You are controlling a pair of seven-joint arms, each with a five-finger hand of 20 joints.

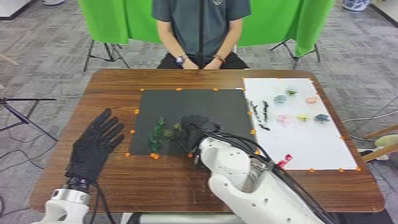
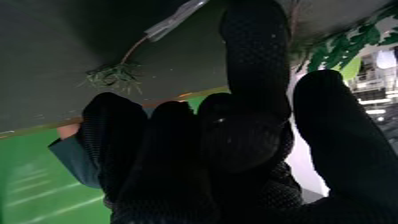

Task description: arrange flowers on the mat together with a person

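Black mat (image 1: 182,100) beneath right robot hand (image 1: 197,125), low, probably for setting a stem; gripping or not, impossible to tell. Green sprig (image 1: 157,134) just left, likely as backing. Flowers (image 1: 284,119) farther right, presumably in reserve. Left robot hand (image 1: 94,142) open, well left, probably for clearance.

Beyond the wooden table (image 1: 111,95), green cloth (image 1: 107,20) hangs above black stands (image 1: 89,56) on grey floor (image 1: 44,65)
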